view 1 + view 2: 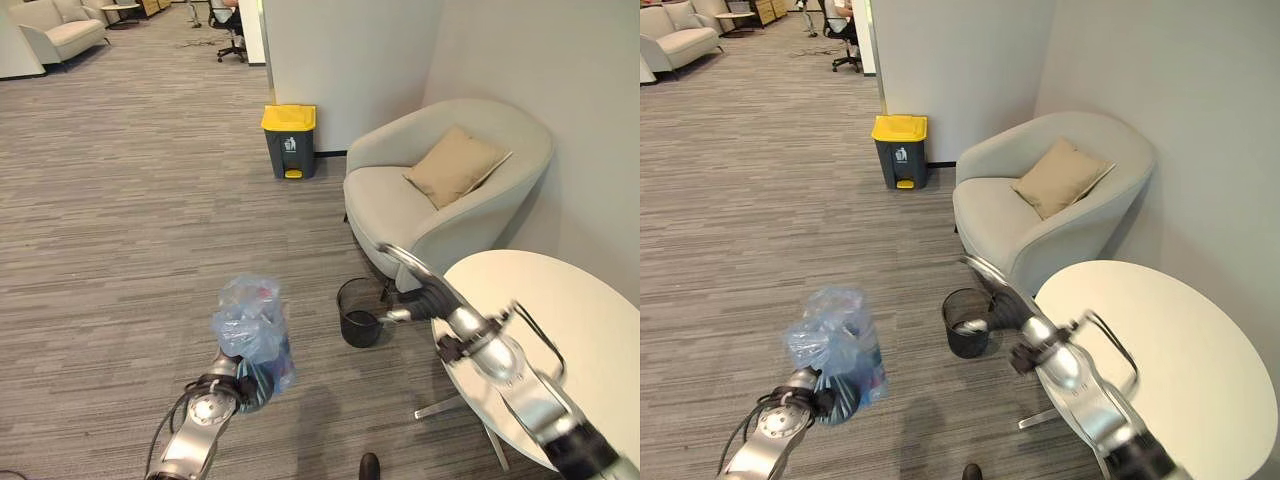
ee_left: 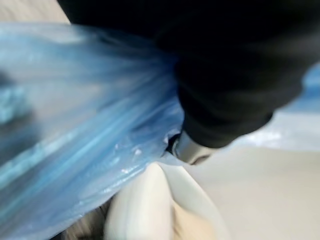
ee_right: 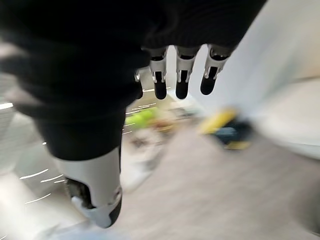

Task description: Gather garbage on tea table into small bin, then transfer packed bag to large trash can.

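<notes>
A packed blue see-through garbage bag hangs above the carpet at the lower left. My left hand is shut on its lower, gathered part, and the bag presses close against that hand's dark cover. The small black mesh bin stands on the floor beside the tea table. My right hand reaches out over the floor next to the bin's rim, fingers straight and holding nothing. The large grey trash can with a yellow lid stands far ahead against the wall.
A pale armchair with a tan cushion sits behind the bin, against the right wall. Open carpet stretches between me and the large can. A sofa and an office chair stand far back.
</notes>
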